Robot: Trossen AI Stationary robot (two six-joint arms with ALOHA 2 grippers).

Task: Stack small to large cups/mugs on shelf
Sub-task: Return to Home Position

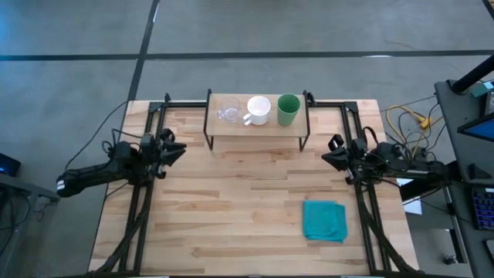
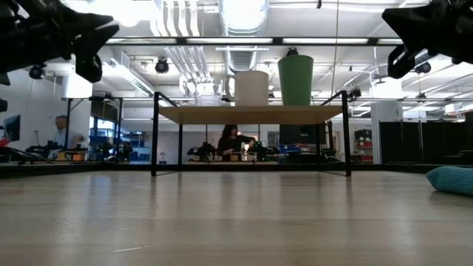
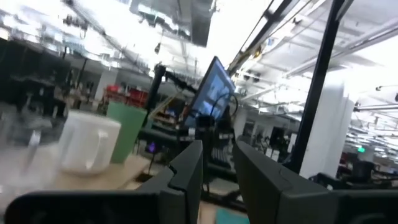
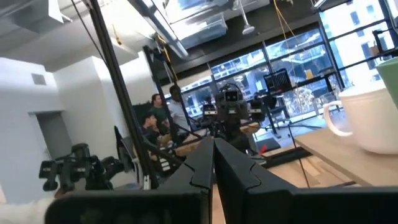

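Note:
The shelf (image 1: 258, 130) stands at the table's far middle on thin black legs. On its board stand, in a row from left to right, the clear glass cup (image 1: 228, 113), the white handled mug (image 1: 258, 110) and the green cup (image 1: 288, 109), each upright on its base. The low view shows them too: the glass cup (image 2: 207, 94), the mug (image 2: 251, 87) and the green cup (image 2: 295, 80). My left gripper (image 1: 176, 147) is open and empty, left of the shelf and raised above the table. My right gripper (image 1: 330, 150) is shut and empty, right of the shelf and also raised.
A folded teal cloth (image 1: 324, 220) lies on the table at the near right. Black frame rails run along the table's left and right sides. Cables and equipment stand off the table's right edge. People sit in the room beyond the table (image 2: 233, 140).

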